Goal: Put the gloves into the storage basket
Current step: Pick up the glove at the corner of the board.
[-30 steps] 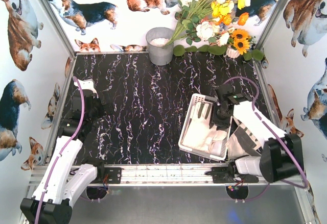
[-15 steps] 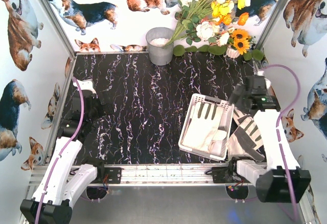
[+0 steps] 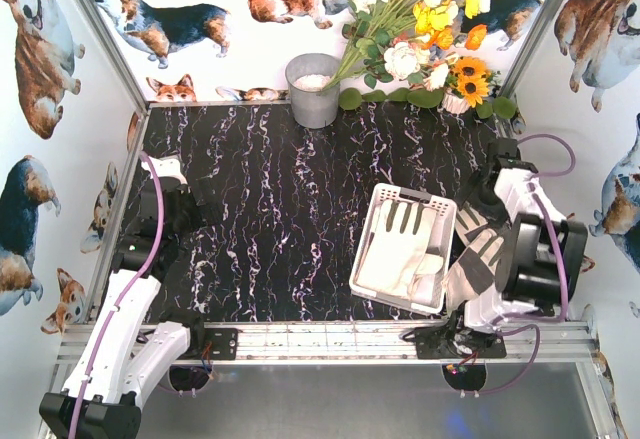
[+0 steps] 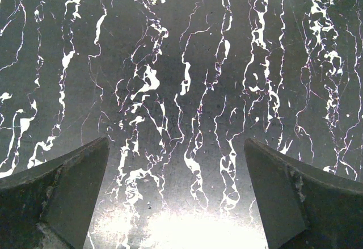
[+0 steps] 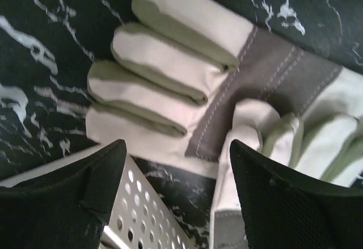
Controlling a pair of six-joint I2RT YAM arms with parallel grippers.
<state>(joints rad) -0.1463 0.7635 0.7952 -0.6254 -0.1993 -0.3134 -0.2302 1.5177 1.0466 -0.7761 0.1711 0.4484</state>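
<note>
**Gloves (image 3: 398, 259) in the storage basket (image 3: 412, 197) and beside it**

Corgi-print walls (image 3: 40, 109) close in a black bench (image 3: 280, 189) veined with white like marble. At the left, the left jaws stand wide apart over bare bench, grasping nothing. A grey bucket (image 3: 313, 89) stands against the back wall, with a bunch of flowers (image 3: 420, 29) to its right. Right of centre, the white perforated basket holds several gloves. Two loose gloves (image 3: 478, 246) lie palm-down on the bench against its right side. Over these the right jaws hang released and empty.
</note>
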